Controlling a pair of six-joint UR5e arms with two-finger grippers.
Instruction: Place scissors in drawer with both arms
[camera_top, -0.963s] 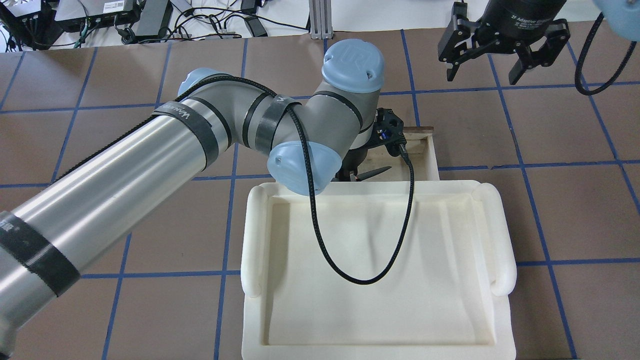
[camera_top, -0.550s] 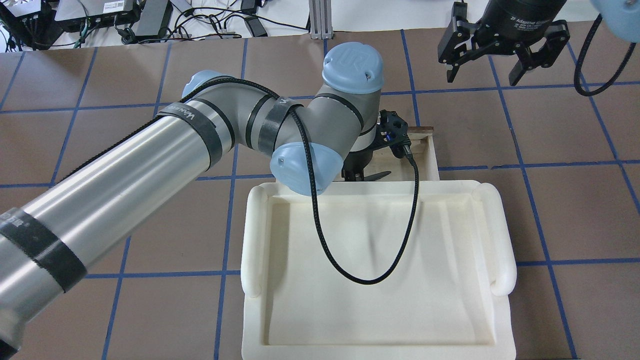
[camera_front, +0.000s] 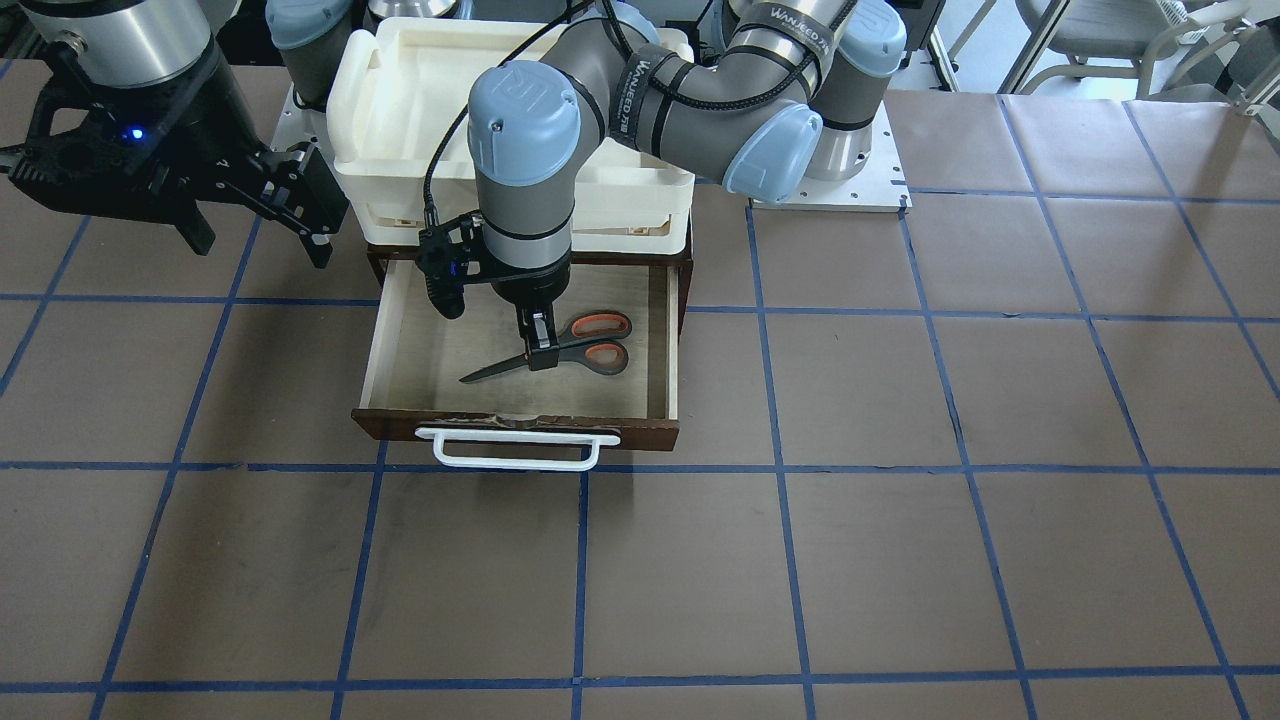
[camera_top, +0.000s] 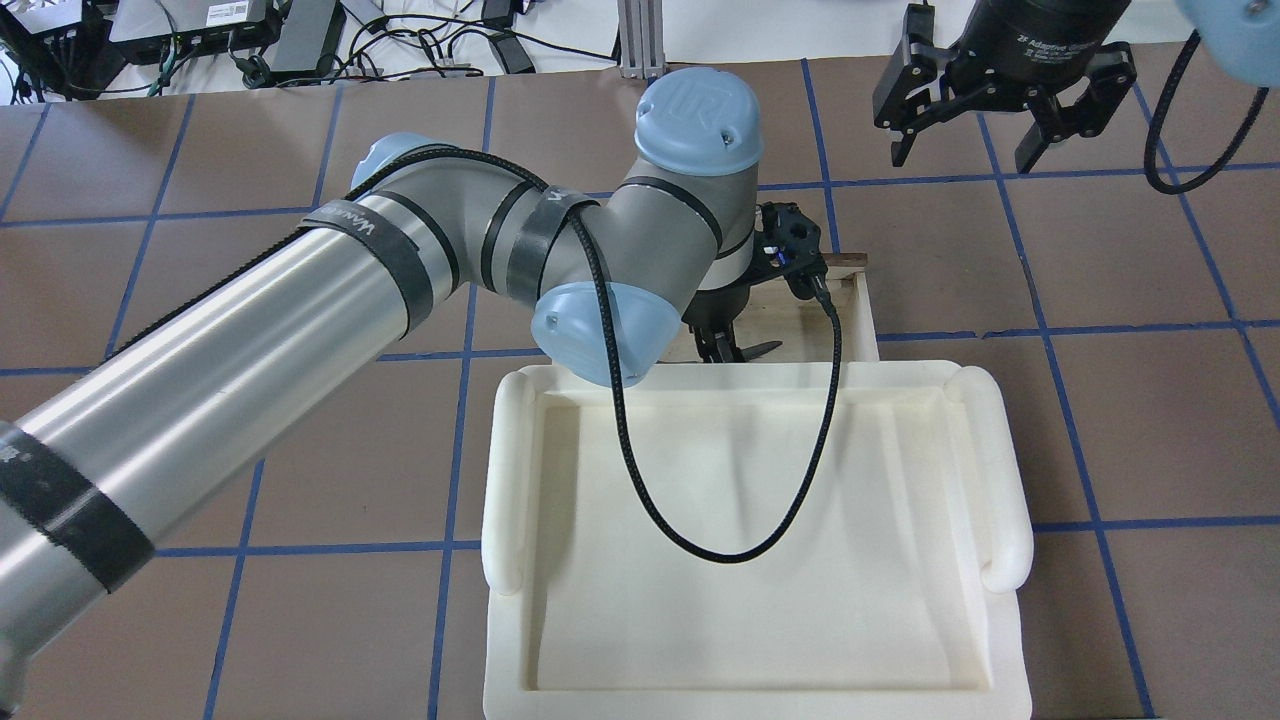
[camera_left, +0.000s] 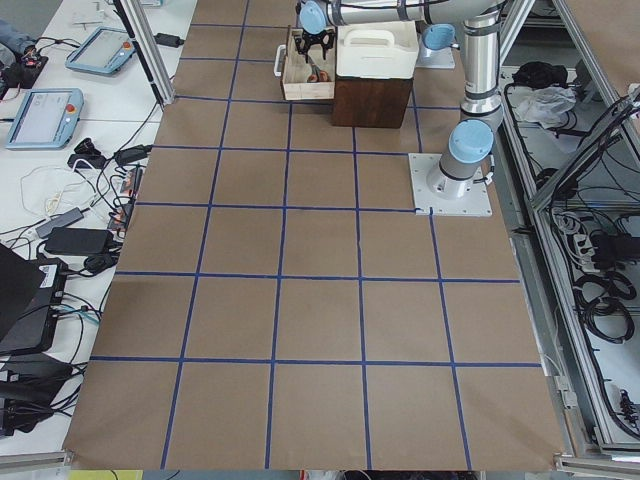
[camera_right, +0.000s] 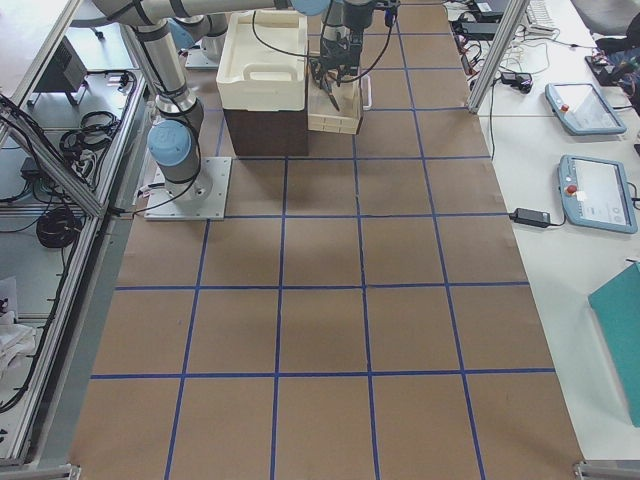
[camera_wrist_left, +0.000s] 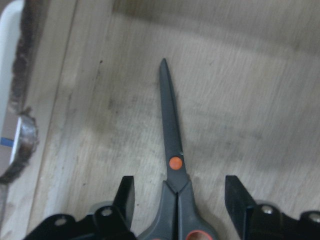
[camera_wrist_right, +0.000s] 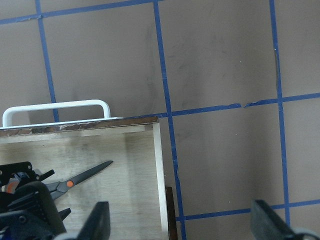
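Note:
The scissors (camera_front: 600, 355) lie flat on the pale floor of the pulled-out drawer (camera_front: 520, 425), blades pointing toward one of its side walls. My left gripper (camera_front: 540, 355) reaches down into the drawer. In the left wrist view the scissors (camera_wrist_left: 171, 145) lie between its spread fingers (camera_wrist_left: 125, 195), with gaps on both sides, so it is open. My right gripper (camera_top: 960, 158) hangs open and empty above the table beside the drawer; its wrist view shows the scissors (camera_wrist_right: 85, 176) and the drawer wall (camera_wrist_right: 156, 170). Overhead, only the blade tip (camera_top: 758, 349) shows.
A cream-white plastic tray (camera_top: 510, 470) sits on top of the dark cabinet over the drawer and hides most of it from overhead. The left arm's black cable (camera_top: 740, 555) hangs over the tray. Brown table with blue tape lines lies all around.
The left wrist has shifted slightly over the drawer. The scissors' blade tip stays at about the same spot in the drawer. The right gripper has hardly moved.

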